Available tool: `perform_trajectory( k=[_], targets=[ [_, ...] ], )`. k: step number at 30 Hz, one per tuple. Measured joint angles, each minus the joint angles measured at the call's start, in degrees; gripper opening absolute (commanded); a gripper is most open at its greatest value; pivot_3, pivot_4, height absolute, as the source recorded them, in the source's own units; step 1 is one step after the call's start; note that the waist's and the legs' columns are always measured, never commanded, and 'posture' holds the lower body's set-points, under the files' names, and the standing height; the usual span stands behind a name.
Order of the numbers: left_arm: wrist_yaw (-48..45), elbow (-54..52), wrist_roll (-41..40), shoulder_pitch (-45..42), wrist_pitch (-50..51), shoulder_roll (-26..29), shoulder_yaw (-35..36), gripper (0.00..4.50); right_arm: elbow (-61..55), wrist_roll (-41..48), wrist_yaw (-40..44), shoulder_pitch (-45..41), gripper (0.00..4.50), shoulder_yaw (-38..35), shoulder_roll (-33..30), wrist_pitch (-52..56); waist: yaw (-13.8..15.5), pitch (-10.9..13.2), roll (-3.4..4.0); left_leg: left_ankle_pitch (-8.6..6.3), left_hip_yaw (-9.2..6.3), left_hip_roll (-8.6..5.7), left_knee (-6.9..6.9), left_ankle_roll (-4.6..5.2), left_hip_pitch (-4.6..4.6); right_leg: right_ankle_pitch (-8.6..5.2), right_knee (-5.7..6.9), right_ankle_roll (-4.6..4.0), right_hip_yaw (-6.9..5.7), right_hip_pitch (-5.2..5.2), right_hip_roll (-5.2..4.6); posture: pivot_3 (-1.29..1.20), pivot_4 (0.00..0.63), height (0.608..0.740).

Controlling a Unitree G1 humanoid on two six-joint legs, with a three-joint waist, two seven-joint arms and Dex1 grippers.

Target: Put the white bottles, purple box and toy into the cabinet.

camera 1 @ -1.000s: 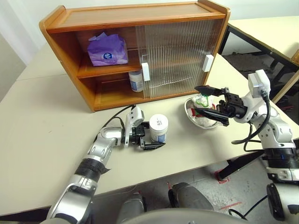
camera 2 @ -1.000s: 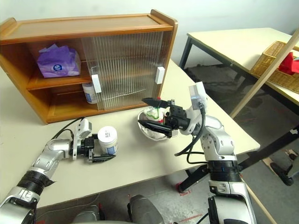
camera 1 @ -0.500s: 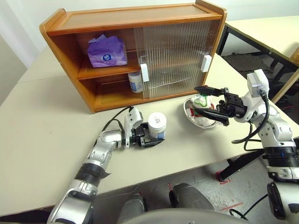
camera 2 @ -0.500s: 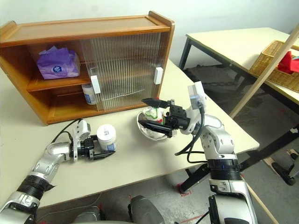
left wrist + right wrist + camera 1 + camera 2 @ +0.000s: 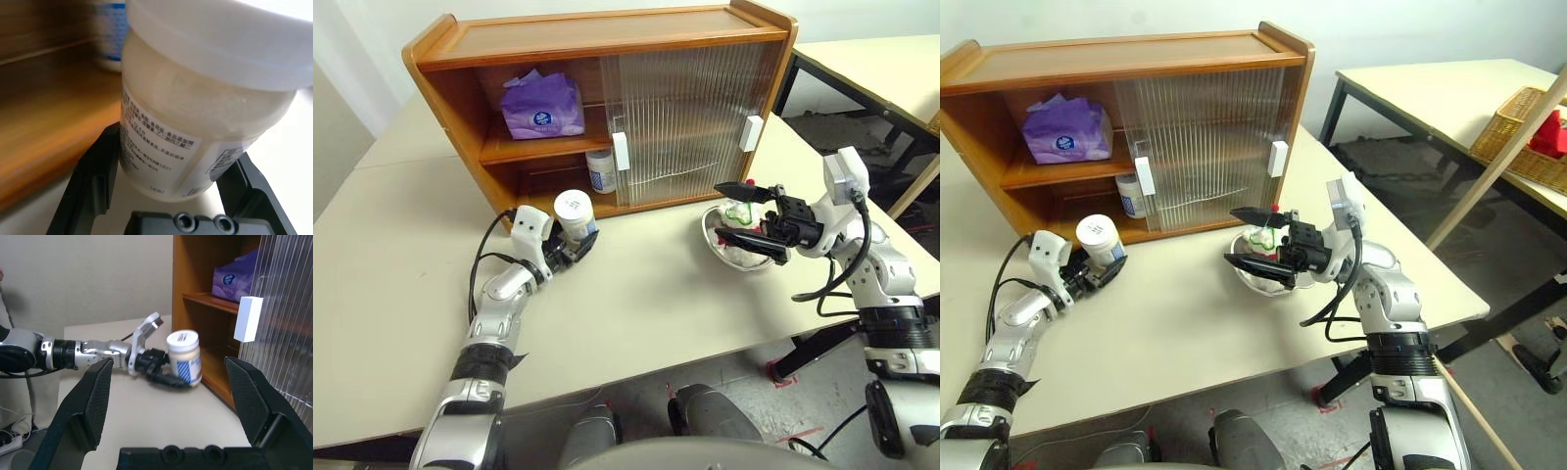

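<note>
My left gripper is shut on a white bottle with a wide cap, held upright just in front of the cabinet's open lower shelf. The left wrist view shows black fingers on both sides of this bottle. A second white bottle stands inside on the lower shelf. The purple box lies on the upper shelf. The toy, white with red and green, sits in a steel bowl. My right gripper hangs open over that bowl, pointing left, holding nothing.
Ribbed sliding doors with white handles cover the cabinet's right half; the left half stands open. A cable trails from the left wrist over the tabletop. A wicker basket sits on another table at the far right.
My left arm has swung left and toward the cabinet, carrying the white bottle from mid-table to the open lower shelf's front. The right arm has stayed still.
</note>
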Motion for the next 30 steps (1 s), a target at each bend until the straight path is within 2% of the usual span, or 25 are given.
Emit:
perform_trajectory(
  k=[18, 30],
  targets=[
    [12.4, 15.1, 4.9, -13.3, 0.1, 0.0, 0.3, 3.16, 0.3, -0.3, 0.1, -0.3, 4.5, 0.2, -0.2, -0.3, 0.6, 0.1, -0.13, 0.11, 0.13, -0.17, 0.07, 0.0, 0.06, 0.1, 0.0, 0.21, 0.0, 0.09, 0.09, -0.23, 0.004, 0.74],
    [12.6, 26.2, 3.5, -22.3, 0.4, -1.7, 2.3, 3.16, 0.3, -0.3, 0.1, -0.4, 4.5, 0.2, -0.3, -0.4, 0.7, 0.3, -0.47, 0.33, 0.17, -0.21, 0.11, -0.02, 0.07, 0.12, -0.04, 0.74, 0.03, 0.13, 0.07, -0.24, 0.01, 0.74]
  ],
)
